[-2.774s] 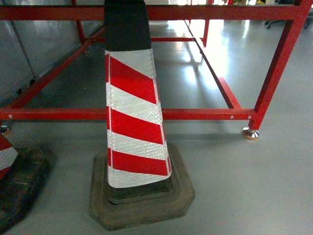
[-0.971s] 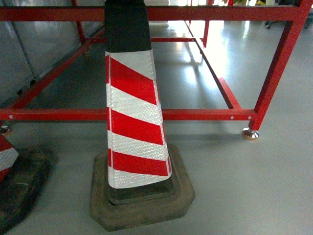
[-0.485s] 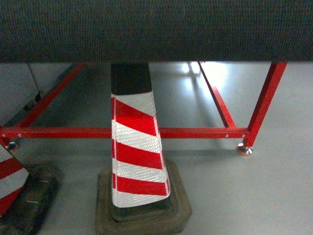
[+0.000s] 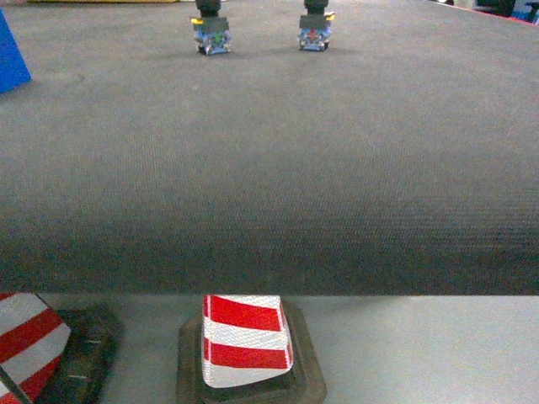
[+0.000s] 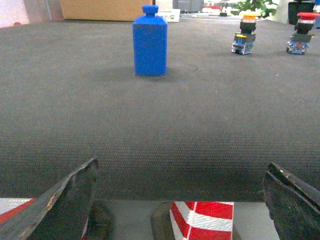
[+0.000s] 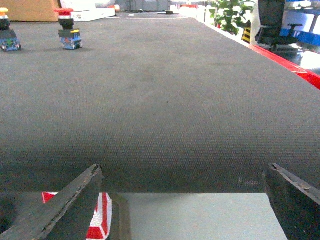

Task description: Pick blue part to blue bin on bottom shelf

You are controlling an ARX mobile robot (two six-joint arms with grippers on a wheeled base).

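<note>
The blue part [image 5: 150, 42], a blue block with a small knob on top, stands upright on the dark textured table top [image 5: 160, 120]. In the head view only its edge shows at the far left [image 4: 10, 55]. My left gripper [image 5: 182, 165] is open and empty, hanging off the table's near edge, well short of the blue part. My right gripper [image 6: 185, 167] is also open and empty at the near edge, further right. Neither gripper shows in the head view. The blue bin and the bottom shelf are out of view.
Two push-button switches [image 4: 212, 35] [image 4: 314, 32] stand at the far side of the table. Below the near edge, red-and-white traffic cones [image 4: 244, 341] [image 4: 25, 337] stand on the grey floor. A cardboard box [image 5: 105, 9] lies on the table at its far left end. The table's red rim [image 6: 295, 65] runs along the right.
The head view has risen from the cone and red frame under the table to above the table top. The blue part and the switches have come into sight.
</note>
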